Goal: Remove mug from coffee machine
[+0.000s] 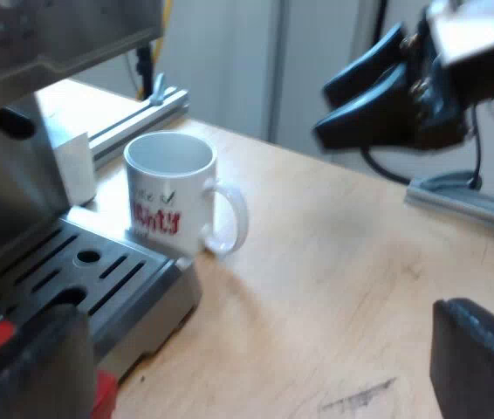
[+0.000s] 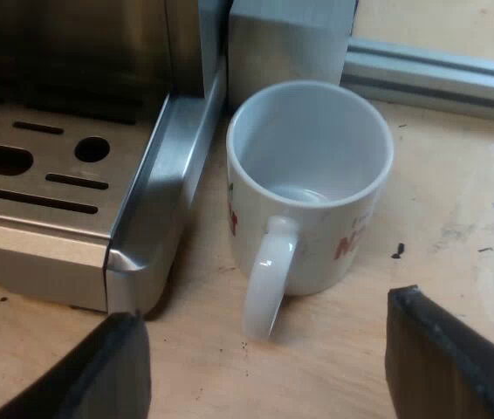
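So here's what worries us. The mug (image 1: 173, 196) isn't on the tray (image 1: 99, 271) at all. It's standing upright on the table (image 1: 334, 297), just beside the tray's side edge near its corner, and we can't tell if the two touch.

Our left gripper (image 1: 260, 353) hangs low over the table, fingers spread wide with nothing in them. We don't expect trouble from it unless it swings toward the mug. Our right gripper (image 2: 269, 371) is the same story: wide open and empty over the table, with the mug's handle (image 2: 264, 279) pointing at the gap between its fingers.

If it closes in from there, we reckon one finger could clip the tray's corner. It could also shove the mug into the tray and tip it. Pinching the handle alone looks dicey too, since it's a thin, slick glazed loop and the mug could swivel.

Materials: the tray is brushed metal with slots, a round hole and hard square edges. The mug is glossy white ceramic, a straight-walled cylinder with red lettering, and it looks empty. The table is pale, scuffed wood, with an aluminium rail (image 2: 439, 74) along its edge beyond the mug.
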